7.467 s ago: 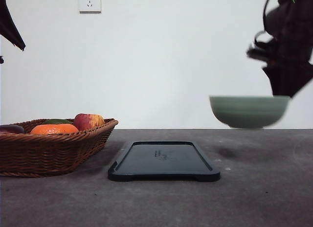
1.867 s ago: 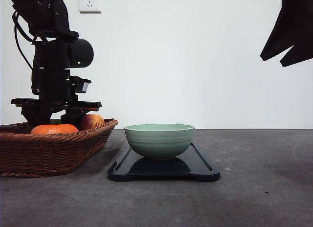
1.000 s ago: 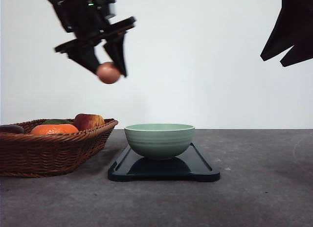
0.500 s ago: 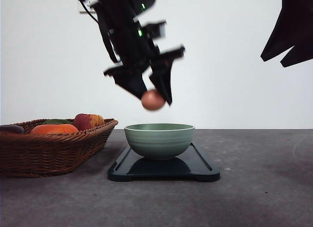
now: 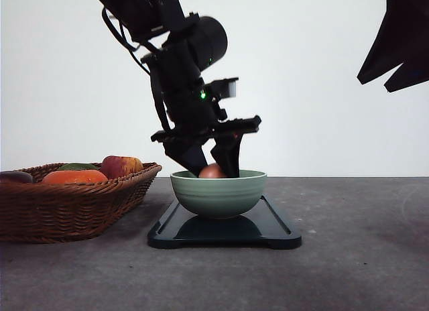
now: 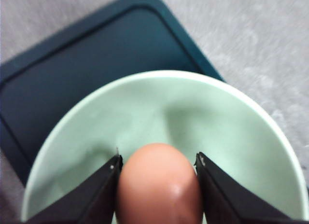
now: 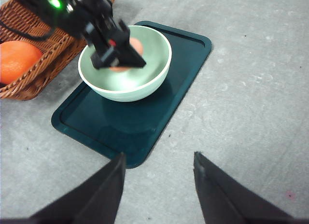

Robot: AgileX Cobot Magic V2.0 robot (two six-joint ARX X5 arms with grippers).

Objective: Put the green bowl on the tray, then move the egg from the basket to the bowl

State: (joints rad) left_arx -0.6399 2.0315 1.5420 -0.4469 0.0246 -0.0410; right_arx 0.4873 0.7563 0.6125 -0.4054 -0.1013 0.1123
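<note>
The round pale sage-green ceramic bowl [image 5: 218, 192] stands upright on the flat glossy black rectangular tray [image 5: 275, 230], near the middle of the tray's width in the front view. The left gripper [image 5: 213, 170] reaches down into the bowl from above, tilted, with its black fingers [image 6: 99, 195] closed against both sides of the brown egg [image 6: 159, 185]. The egg sits below the bowl's rim line at its lower part; whether it touches the bowl floor cannot be determined.

The wide shallow brown woven wicker basket [image 5: 74, 204] stands on the grey table [image 5: 348, 257] just beside the tray's left end, apart from it. It contains an orange fruit [image 5: 74, 176], a red-yellow apple [image 5: 122, 166], a green item behind them and a dark item at the far left edge.

The right gripper [image 7: 159, 178] hangs high, well apart from the bowl, above bare table near the tray's corner. Its fingers are partly open and hold nothing.
</note>
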